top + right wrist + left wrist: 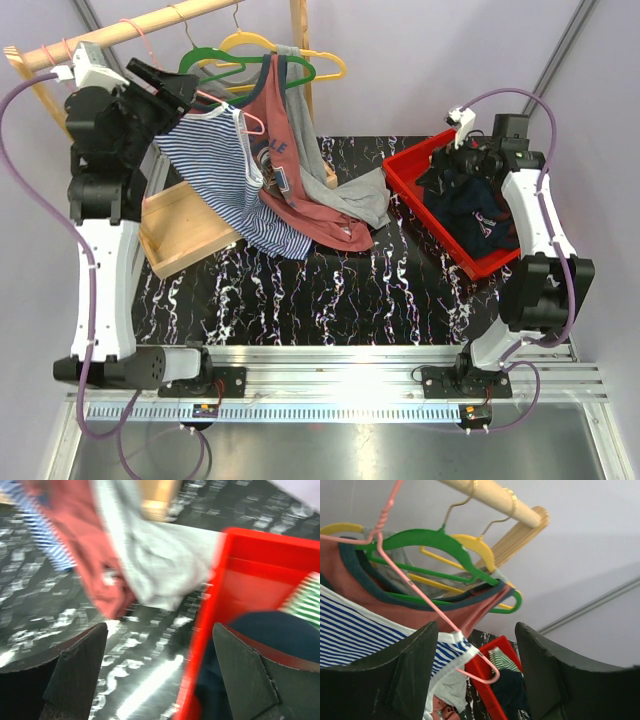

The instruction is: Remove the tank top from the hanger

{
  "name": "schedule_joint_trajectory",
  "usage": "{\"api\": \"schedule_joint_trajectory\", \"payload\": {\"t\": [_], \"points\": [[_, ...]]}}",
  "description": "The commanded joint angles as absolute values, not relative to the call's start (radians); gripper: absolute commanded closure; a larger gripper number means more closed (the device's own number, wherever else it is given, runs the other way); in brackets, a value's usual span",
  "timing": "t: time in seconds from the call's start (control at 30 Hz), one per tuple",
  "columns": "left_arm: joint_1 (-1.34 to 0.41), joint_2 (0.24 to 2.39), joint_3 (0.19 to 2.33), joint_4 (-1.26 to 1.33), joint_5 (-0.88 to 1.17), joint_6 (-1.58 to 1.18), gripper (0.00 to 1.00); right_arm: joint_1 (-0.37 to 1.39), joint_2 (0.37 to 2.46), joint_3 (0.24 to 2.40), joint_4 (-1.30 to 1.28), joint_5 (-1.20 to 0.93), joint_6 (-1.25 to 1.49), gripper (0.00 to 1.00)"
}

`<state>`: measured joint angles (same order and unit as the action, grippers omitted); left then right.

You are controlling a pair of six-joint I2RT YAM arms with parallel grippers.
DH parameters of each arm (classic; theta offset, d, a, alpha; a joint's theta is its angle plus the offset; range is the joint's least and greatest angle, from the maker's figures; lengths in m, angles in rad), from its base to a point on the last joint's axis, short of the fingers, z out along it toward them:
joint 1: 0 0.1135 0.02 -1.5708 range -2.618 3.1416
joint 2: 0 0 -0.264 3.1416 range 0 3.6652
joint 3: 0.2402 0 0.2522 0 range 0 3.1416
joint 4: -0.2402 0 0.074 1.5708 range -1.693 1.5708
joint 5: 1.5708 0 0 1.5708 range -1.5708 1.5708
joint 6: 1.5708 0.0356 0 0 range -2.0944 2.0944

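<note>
We judge the striped tank top, hanging at ten o'clock on the pink hanger, light and limp, best pinched at its shoulder strap between the open, empty jaws of our left gripper, while our right gripper gapes empty over the red bin at two o'clock.

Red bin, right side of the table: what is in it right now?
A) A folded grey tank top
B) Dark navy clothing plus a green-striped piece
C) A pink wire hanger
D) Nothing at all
B: the top view shows dark navy clothing heaped in the red bin, and the right wrist view shows a green-striped piece beside it.
</note>
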<state>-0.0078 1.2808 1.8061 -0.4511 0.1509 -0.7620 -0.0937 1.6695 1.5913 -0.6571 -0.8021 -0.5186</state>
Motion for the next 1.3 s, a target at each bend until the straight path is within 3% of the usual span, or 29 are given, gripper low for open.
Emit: {"api": "schedule_joint_trajectory", "payload": {"t": [0.0, 0.37, 0.73, 0.97, 1.2, 1.27], "points": [[-0.020, 1.318, 1.830, -0.436, 0.069, -0.782, 0.36, -0.049, 1.595, 1.560, -0.684, -0.959, -0.479, 0.07], [-0.018, 1.405, 1.781, -0.315, 0.054, -0.784, 0.40, -0.031, 1.568, 1.517, -0.663, -0.983, -0.425, 0.06], [0.000, 1.493, 1.773, -0.212, 0.129, -0.828, 0.53, -0.029, 1.540, 1.502, -0.676, -0.989, -0.410, 0.05], [0.040, 1.513, 1.755, -0.154, 0.170, -0.873, 0.67, -0.029, 1.516, 1.488, -0.681, -0.985, -0.405, 0.05], [0.066, 1.482, 1.689, -0.068, 0.222, -0.922, 1.00, -0.028, 1.513, 1.503, -0.686, -0.979, -0.400, 0.04], [0.074, 1.467, 1.677, -0.049, 0.235, -0.937, 1.00, -0.029, 1.514, 1.509, -0.698, -0.974, -0.406, 0.04]]}}
